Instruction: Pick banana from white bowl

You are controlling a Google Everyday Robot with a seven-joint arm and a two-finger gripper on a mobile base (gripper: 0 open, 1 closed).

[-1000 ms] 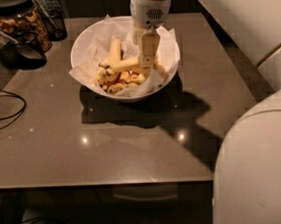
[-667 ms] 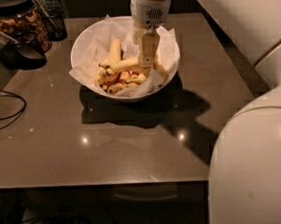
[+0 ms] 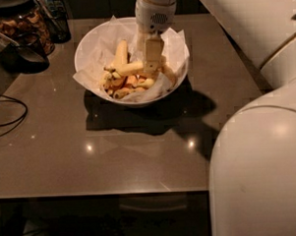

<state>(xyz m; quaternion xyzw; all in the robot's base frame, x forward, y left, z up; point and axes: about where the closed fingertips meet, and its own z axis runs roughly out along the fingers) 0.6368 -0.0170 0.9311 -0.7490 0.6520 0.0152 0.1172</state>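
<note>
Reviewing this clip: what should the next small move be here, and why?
Probably secure the grasp on the banana before any lift. The hand is down inside the white bowl, at the right end of that banana, which lies across the smaller fruit. Whether it is already held does not show.

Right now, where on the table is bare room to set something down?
Free: the broad table stretch between the white bowl and the near edge, and the strip right of the bowl. Crowded: the far-left corner with the jar, the cable at the left edge, and the bowl, where the gripper sits at the banana.
</note>
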